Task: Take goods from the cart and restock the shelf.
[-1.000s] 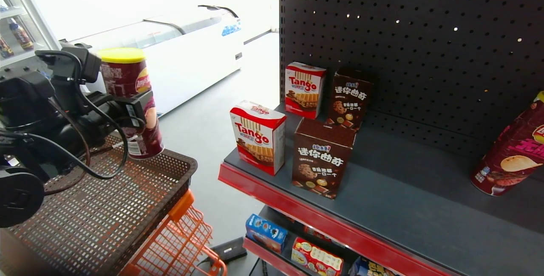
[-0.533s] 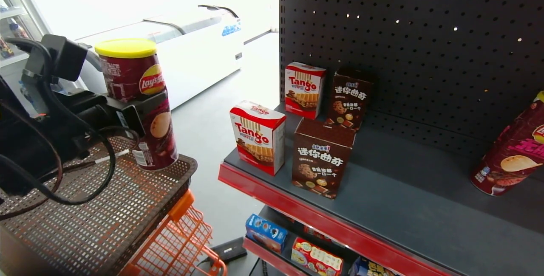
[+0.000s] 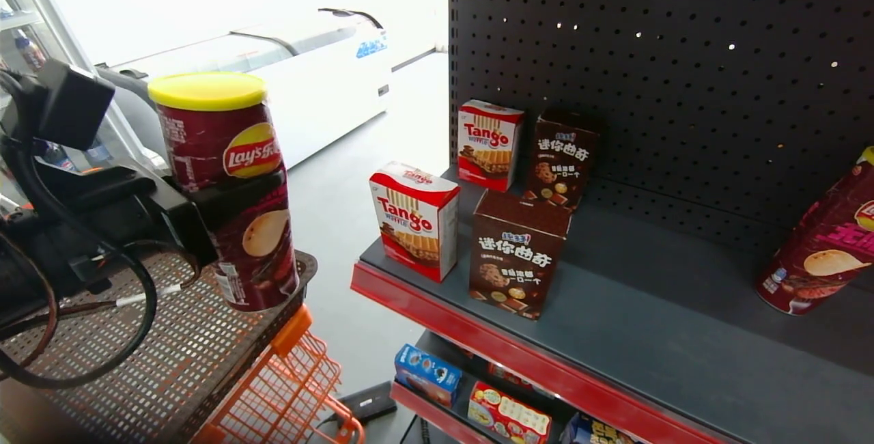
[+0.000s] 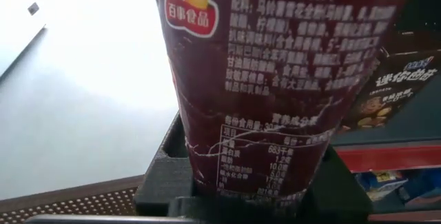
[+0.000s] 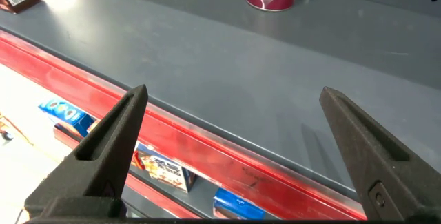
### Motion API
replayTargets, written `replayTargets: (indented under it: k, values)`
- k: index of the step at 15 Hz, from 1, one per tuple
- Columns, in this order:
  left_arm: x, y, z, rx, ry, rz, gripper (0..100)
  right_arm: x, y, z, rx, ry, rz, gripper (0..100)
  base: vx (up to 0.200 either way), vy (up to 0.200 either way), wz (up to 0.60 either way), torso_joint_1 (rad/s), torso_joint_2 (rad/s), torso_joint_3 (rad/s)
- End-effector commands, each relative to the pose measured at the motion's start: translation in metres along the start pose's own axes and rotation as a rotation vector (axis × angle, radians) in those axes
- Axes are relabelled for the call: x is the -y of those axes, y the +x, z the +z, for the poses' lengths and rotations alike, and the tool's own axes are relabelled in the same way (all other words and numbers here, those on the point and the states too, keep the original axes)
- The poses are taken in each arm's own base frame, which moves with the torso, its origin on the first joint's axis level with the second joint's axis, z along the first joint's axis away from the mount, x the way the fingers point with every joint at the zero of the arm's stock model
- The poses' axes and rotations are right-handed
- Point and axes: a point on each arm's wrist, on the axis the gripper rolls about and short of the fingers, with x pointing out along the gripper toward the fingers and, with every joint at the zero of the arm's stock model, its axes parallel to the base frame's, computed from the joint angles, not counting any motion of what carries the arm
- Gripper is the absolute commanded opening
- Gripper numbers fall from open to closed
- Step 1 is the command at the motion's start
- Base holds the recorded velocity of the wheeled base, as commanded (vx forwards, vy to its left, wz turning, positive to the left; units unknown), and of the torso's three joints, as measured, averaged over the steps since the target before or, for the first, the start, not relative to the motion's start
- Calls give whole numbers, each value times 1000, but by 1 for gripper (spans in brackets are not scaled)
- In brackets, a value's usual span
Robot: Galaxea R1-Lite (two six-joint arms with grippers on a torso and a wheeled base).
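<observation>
A dark red chip can (image 3: 229, 191) with a yellow lid stands upright in my left gripper (image 3: 205, 212), which is shut on its middle, above the brown mesh tray (image 3: 157, 355) on the orange cart (image 3: 287, 389). The left wrist view shows the can's printed back (image 4: 275, 86) close up between the fingers. The shelf (image 3: 655, 321) to the right carries two red-and-white wafer boxes (image 3: 414, 220), two brown cookie boxes (image 3: 517, 253) and a tilted dark red chip can (image 3: 823, 249). My right gripper (image 5: 241, 155) hangs open above the shelf board (image 5: 275, 65).
A black pegboard (image 3: 655, 68) backs the shelf, and a red rail (image 3: 519, 355) edges its front. Lower shelves hold small packs (image 3: 427, 372). A white chest freezer (image 3: 293, 82) stands behind the cart. Bare shelf board lies between the cookie boxes and the tilted can.
My left gripper has carried the chip can up off the cart tray and to the right, closer to the camera. The goods on the shelf have not moved.
</observation>
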Motion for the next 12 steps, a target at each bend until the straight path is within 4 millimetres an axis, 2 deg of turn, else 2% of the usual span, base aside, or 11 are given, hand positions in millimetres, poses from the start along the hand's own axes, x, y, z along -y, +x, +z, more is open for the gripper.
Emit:
replayTargets:
  k: [1, 7, 12]
  values:
    - [0, 4, 10, 32, 12, -30, 0, 0, 0, 0, 1, 0, 0, 100, 0, 0, 0, 0, 0, 0]
    - [29, 13, 1, 32, -11, -223, 0, 0, 0, 0, 1, 0, 0, 100, 0, 0, 0, 0, 0, 0]
    - [43, 13, -2, 51, -10, -385, 0, 0, 0, 0, 1, -1, 2, 100, 0, 0, 0, 0, 0, 0]
